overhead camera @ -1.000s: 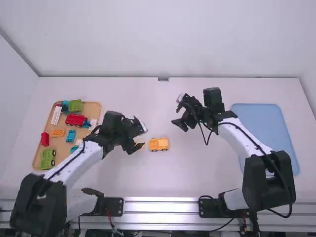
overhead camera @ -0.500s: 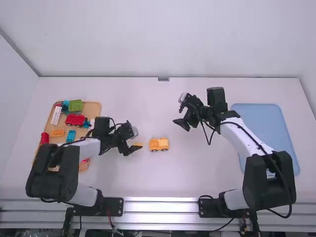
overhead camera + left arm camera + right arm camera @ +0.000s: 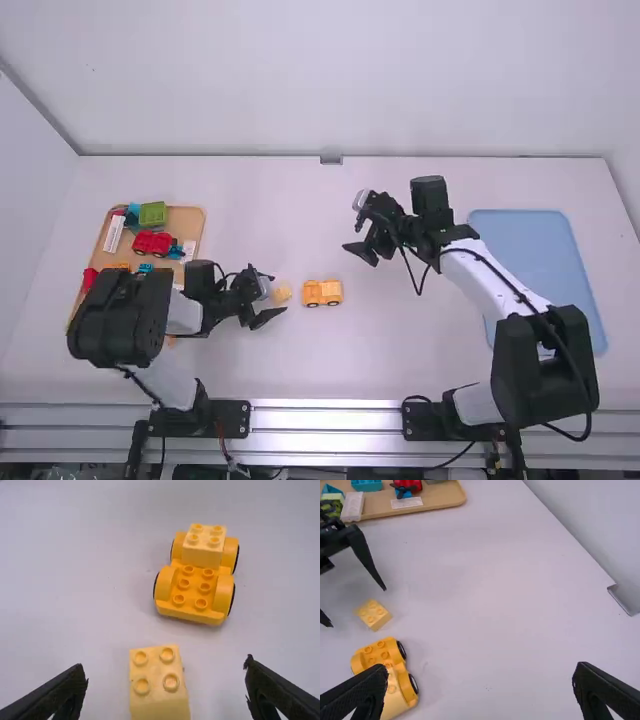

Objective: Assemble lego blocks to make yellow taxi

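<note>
My left gripper point(image 3: 277, 295) stands open low over the table at a loose pale yellow block point(image 3: 283, 293). In the left wrist view that block point(image 3: 159, 692) lies between the spread fingers of my left gripper point(image 3: 166, 675), touching neither. Just beyond it, the orange-yellow wheeled base point(image 3: 192, 592) carries a pale yellow block point(image 3: 203, 547) on one end; its other end has bare studs. In the high view this car point(image 3: 322, 292) stands right of the loose block. My right gripper point(image 3: 354, 236) is raised beyond the car to the right; in its wrist view my right gripper point(image 3: 481, 670) is open and holds nothing.
A tan tray point(image 3: 190, 220) at the left holds a red car point(image 3: 152, 243), a green block point(image 3: 153, 213) and several other pieces, partly covered by the left arm. The blue tray point(image 3: 530, 240) lies at the right, beside the right arm.
My left arm has folded back and lower toward its base, its gripper sinking nearer the table, exposing more of the loose block. The right gripper has barely moved.
</note>
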Robot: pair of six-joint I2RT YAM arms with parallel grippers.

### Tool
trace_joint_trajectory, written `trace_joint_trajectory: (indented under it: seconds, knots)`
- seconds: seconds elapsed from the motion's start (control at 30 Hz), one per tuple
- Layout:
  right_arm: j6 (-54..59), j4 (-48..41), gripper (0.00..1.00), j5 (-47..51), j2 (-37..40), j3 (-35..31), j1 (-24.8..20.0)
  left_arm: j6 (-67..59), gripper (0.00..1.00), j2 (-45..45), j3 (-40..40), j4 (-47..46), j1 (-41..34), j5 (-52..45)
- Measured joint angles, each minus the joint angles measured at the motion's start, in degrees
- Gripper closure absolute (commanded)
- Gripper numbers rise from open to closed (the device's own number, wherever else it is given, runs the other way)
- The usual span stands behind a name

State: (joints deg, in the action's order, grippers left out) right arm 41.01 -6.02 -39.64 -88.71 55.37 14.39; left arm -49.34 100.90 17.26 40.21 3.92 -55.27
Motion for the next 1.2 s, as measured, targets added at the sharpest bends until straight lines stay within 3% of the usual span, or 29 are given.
trace_joint_trajectory:
  seconds: [0.13, 0.37, 0.57, 0.67, 1.0, 1.2]
  knots:
    - [-0.11, 0.04, 0.01, -0.09, 0.0, 0.0, 0.35, 1.4, 0.25, 3.32, 0.07, 1.84, 0.0, -0.02]
    - [0.09, -0.22, 0.02, -0.07, 0.0, 0.0, 0.35, -0.15, 0.36, 6.99, 4.63, -4.79, -0.02, -1.62]
    - [-0.17, -0.26, 0.01, -0.13, 0.0, 0.0, 0.33, -1.42, 0.62, 8.15, 6.64, -5.86, -1.68, -0.17]
    - [-0.42, -0.26, 0.01, 0.61, 0.0, 0.0, 0.35, -1.7, 0.68, 8.15, 6.62, -4.92, -3.34, 0.79]
    - [1.7, -3.93, 0.01, 6.43, 0.0, -0.02, 1.29, 2.14, 0.73, 7.06, 2.91, 5.97, -3.28, 3.72]
    - [7.98, -0.85, 0.01, 3.65, 0.0, -4.35, 3.28, 7.63, 0.72, -2.99, 0.79, 4.42, -3.02, 3.72]
